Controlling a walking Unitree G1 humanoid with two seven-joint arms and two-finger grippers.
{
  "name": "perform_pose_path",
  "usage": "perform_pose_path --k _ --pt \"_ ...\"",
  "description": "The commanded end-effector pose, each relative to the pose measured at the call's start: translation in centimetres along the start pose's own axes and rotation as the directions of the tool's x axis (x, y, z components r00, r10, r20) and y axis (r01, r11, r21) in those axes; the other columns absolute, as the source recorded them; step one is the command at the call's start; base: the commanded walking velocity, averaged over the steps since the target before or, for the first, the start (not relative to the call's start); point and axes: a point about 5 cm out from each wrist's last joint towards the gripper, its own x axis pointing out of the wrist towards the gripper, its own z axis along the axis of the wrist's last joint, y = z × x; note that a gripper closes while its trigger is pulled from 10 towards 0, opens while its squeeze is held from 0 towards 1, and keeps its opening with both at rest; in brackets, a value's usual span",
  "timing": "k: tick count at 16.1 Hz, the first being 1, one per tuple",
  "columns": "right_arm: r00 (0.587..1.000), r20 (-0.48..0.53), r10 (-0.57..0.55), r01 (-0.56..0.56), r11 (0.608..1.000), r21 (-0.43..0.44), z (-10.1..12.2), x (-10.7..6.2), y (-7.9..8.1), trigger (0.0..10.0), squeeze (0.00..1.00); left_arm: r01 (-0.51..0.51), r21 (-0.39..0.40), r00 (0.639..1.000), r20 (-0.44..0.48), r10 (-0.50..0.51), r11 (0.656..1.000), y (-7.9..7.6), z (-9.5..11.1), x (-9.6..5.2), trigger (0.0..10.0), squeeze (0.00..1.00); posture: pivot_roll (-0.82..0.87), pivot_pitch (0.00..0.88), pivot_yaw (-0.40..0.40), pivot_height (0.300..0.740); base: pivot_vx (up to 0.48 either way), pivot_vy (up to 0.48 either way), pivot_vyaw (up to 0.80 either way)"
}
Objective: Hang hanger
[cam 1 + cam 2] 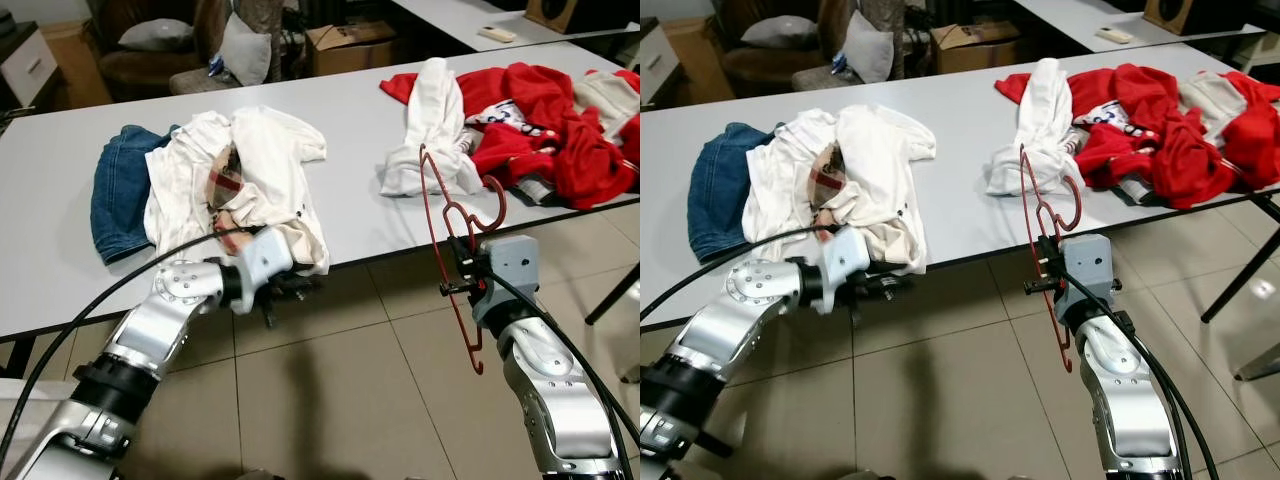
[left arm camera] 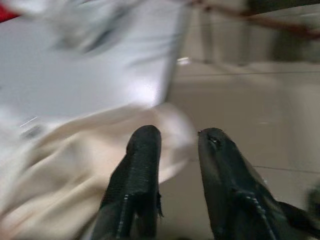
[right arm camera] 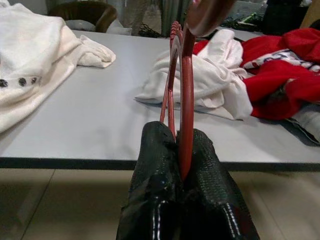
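Red plastic, the hanger (image 1: 462, 243) stands nearly upright in the air off the counter's (image 1: 360, 130) front edge, over the tiled floor (image 1: 350, 380). The jaws of the right gripper (image 3: 181, 150) are clamped on its thin bar; the wrist view shows the bar pinched between the two black fingers (image 3: 152, 165), with the hook end rising above them and the lower end hanging below the wrist. Just behind the hanger, on the counter, lies a white garment (image 1: 430, 130) beside a heap of red clothes (image 1: 550, 125).

Off to the robot's left, the left gripper (image 2: 177, 145) is held low at the counter's front edge, its jaws a little apart and holding nothing, next to the hem of a cream shirt (image 1: 250, 170) that droops over the edge. Blue jeans (image 1: 120, 185) lie beside that shirt. Bare counter shows between the two piles.
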Motion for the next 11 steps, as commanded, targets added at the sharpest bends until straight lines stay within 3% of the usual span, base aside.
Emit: perform_pose_path --k 1,2,3,4,7,8,10,11 --pt "1.0 -0.002 -0.007 0.007 1.0 0.002 0.1 -0.1 -0.2 10.0 0.0 -0.099 -0.003 0.995 -0.022 0.099 0.995 1.6 0.1 -0.9 10.0 1.0 -0.17 0.0 0.082 0.74 0.0 0.0 0.0" --pt "1.0 -0.002 -0.01 0.01 1.0 0.002 0.1 -0.1 -0.3 10.0 0.0 -0.174 -0.022 0.983 -0.065 0.172 0.984 2.4 -0.5 -1.5 10.0 1.0 -0.17 0.0 0.082 0.74 0.0 0.0 0.0" --pt "1.0 -0.003 -0.011 0.011 1.0 0.002 0.1 -0.2 -0.4 10.0 0.0 -0.248 -0.032 0.963 -0.113 0.243 0.968 3.1 -1.0 -2.3 10.0 0.74 -0.18 0.0 0.084 0.74 0.0 0.0 0.0" --pt "1.0 -0.003 -0.012 0.012 1.0 0.001 0.1 -0.2 -0.4 10.0 0.0 -0.318 -0.07 0.942 -0.136 0.306 0.946 3.8 -1.4 -2.9 10.0 0.0 -0.18 0.0 0.084 0.74 0.0 0.0 0.0" --pt "1.0 -0.005 -0.013 0.013 1.0 -0.001 0.1 -0.3 -0.4 10.0 0.0 -0.417 -0.172 0.904 -0.178 0.388 0.893 4.3 -2.8 -2.7 10.0 0.0 -0.18 0.0 0.084 0.74 0.0 0.0 0.0" --pt "1.0 -0.004 -0.013 0.013 1.0 -0.002 0.1 -0.3 -0.4 10.0 0.0 -0.43 -0.29 0.903 -0.151 0.403 0.855 4.0 -3.1 -1.8 10.0 0.0 -0.18 0.0 0.085 0.74 0.0 0.0 0.0" --pt "1.0 -0.005 -0.014 0.014 1.0 -0.003 0.1 -0.4 -0.4 10.0 0.0 -0.423 -0.284 0.906 -0.161 0.392 0.86 3.6 -3.4 -1.0 10.0 0.0 -0.19 0.0 0.088 0.74 0.0 0.0 0.0" --pt "1.0 -0.005 -0.018 0.018 1.0 -0.002 0.1 -0.5 -0.5 10.0 0.0 -0.436 -0.304 0.899 -0.181 0.398 0.847 3.3 -3.7 -0.3 10.0 0.0 -0.19 0.0 0.094 0.74 0.0 0.0 0.0"
